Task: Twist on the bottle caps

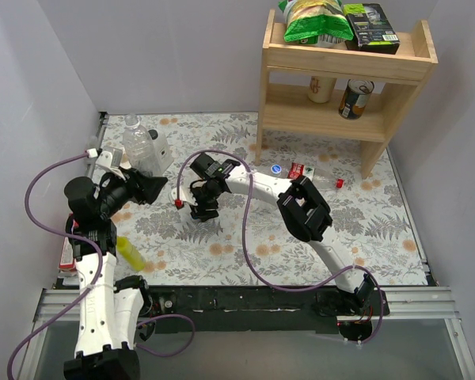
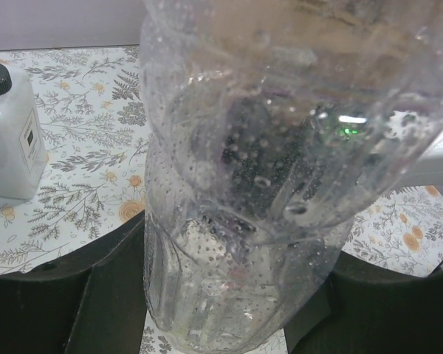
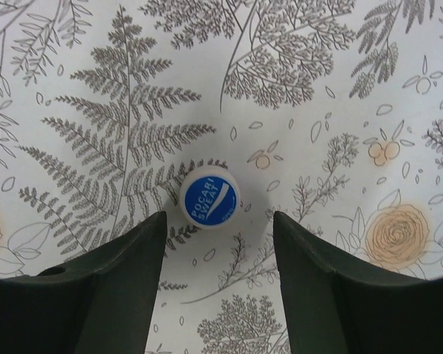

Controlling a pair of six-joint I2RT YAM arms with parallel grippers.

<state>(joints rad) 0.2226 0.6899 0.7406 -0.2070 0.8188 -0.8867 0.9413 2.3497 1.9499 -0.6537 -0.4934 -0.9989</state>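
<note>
A wide clear bottle [image 2: 266, 169] fills the left wrist view, and my left gripper [image 2: 229, 265] is shut on its lower body. From above, that bottle [image 1: 137, 142] is held up over the back left of the mat with the left gripper [image 1: 146, 180] on it. A blue bottle cap [image 3: 210, 195] marked Pocari Sweat lies flat on the mat. My right gripper [image 3: 219, 221] hovers open above it, a finger on each side, touching nothing. In the top view the right gripper [image 1: 204, 204] points down and hides that cap. Another blue cap [image 1: 276, 169] lies beside a red-labelled bottle [image 1: 298, 170].
A white opaque bottle with a black cap [image 2: 11, 140] stands just left of the held bottle. A small yellow bottle [image 1: 131, 252] lies by the left arm. A red cable plug is fixed to the right gripper [image 1: 178, 204], and a small red piece lies further right [image 1: 340, 183]. A wooden shelf [image 1: 340, 87] stands at the back right.
</note>
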